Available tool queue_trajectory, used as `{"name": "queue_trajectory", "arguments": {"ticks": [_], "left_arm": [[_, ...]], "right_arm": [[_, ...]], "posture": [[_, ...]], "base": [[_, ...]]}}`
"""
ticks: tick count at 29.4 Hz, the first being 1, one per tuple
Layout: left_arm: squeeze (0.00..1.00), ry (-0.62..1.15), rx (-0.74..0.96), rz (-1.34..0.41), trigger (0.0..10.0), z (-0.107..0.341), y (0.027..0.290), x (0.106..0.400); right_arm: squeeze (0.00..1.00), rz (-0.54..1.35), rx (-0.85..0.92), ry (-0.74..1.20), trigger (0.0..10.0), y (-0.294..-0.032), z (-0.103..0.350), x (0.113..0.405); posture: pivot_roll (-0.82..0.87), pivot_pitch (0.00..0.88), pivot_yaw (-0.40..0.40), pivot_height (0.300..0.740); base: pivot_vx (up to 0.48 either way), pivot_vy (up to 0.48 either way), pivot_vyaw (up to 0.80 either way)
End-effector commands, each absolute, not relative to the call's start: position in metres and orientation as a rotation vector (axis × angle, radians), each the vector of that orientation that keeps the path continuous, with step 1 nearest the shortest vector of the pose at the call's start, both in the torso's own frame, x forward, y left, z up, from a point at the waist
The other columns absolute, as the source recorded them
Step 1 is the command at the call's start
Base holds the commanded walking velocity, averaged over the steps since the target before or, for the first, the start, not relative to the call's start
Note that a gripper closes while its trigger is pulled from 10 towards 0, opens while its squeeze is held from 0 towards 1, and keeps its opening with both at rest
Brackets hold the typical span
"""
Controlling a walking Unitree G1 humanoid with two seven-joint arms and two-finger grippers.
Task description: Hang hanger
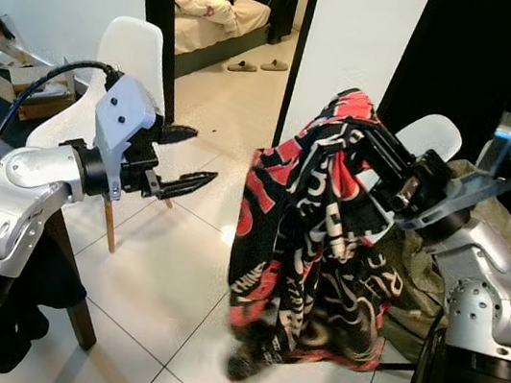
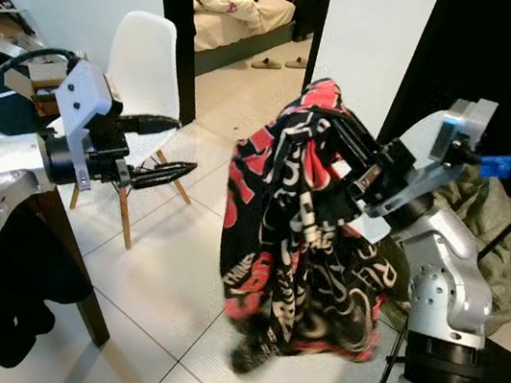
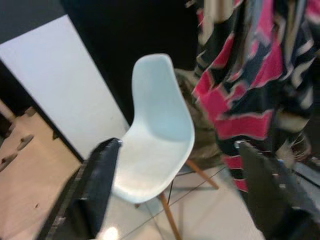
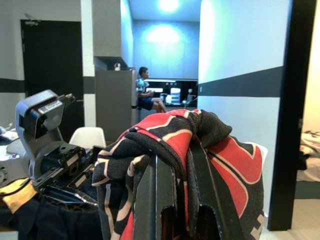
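From the head views, the right gripper (image 1: 366,136) holds up a red-and-black patterned garment (image 1: 310,249), fingers clamped in its bunched top; any hanger seems buried beneath. The left gripper (image 1: 188,157) hovers beside, fingers apart. Its wrist view frames a white chair (image 3: 157,135).

The red and black garment (image 1: 313,230) drapes over the right gripper (image 4: 182,200), hiding its fingertips and any hanger beneath. A distant seated person (image 4: 146,96) is too small for detail.
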State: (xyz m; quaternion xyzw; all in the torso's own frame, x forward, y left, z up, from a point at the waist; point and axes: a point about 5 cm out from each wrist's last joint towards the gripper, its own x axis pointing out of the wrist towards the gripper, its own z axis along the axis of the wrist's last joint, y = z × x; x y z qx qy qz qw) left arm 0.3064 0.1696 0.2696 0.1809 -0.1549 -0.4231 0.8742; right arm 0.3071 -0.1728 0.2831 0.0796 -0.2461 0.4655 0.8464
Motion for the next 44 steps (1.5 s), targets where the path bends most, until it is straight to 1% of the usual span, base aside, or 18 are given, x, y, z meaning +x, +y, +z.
{"name": "queue_trajectory", "arguments": {"ticks": [1,4,6,11,18,19,32,39,44], "left_arm": [[1.0,-0.317,0.35,-0.921,10.0,0.266,0.165,0.304],[1.0,-0.348,0.284,-0.979,10.0,0.265,0.154,0.298],[0.0,-0.369,0.212,-1.043,10.0,0.263,0.143,0.291],[0.0,-0.359,0.163,-1.091,10.0,0.258,0.138,0.287],[0.0,-0.36,0.136,-1.102,10.0,0.258,0.139,0.287],[0.0,-0.367,0.126,-1.097,0.0,0.259,0.14,0.288],[0.0,-0.358,0.104,-1.108,0.0,0.258,0.142,0.287],[0.0,-0.371,0.107,-1.096,0.0,0.261,0.144,0.287],[0.0,-0.374,0.126,-1.064,0.0,0.265,0.154,0.289]], "right_arm": [[0.0,1.004,0.157,-0.552,0.0,-0.17,0.292,0.304],[0.0,1.015,0.161,-0.563,0.0,-0.169,0.296,0.304],[0.0,1.028,0.166,-0.579,0.0,-0.17,0.301,0.303],[0.0,1.051,0.164,-0.6,0.0,-0.169,0.307,0.3],[0.0,1.072,0.165,-0.62,0.0,-0.169,0.311,0.296],[0.0,1.073,0.165,-0.623,0.0,-0.169,0.312,0.295],[0.0,1.076,0.17,-0.632,0.0,-0.17,0.313,0.293],[0.0,1.056,0.16,-0.601,0.0,-0.17,0.307,0.296],[0.0,1.048,0.153,-0.568,0.0,-0.168,0.299,0.298]], "posture": [[0.03,0.0,-0.035,0.74],[0.02,0.0,-0.036,0.74],[0.02,0.0,-0.038,0.74],[0.02,0.0,-0.039,0.74],[0.01,0.0,-0.036,0.74],[0.01,0.0,-0.035,0.74],[0.01,0.0,-0.029,0.74],[0.01,0.0,-0.028,0.74],[0.01,0.0,-0.028,0.74]], "base": [[0.0,0.0,0.0],[0.0,0.0,0.0],[0.0,0.0,0.0],[0.0,0.0,0.0],[0.0,0.0,0.0],[0.0,0.0,0.0],[0.0,0.0,0.0],[0.0,0.0,0.0],[0.0,0.0,0.0]]}}
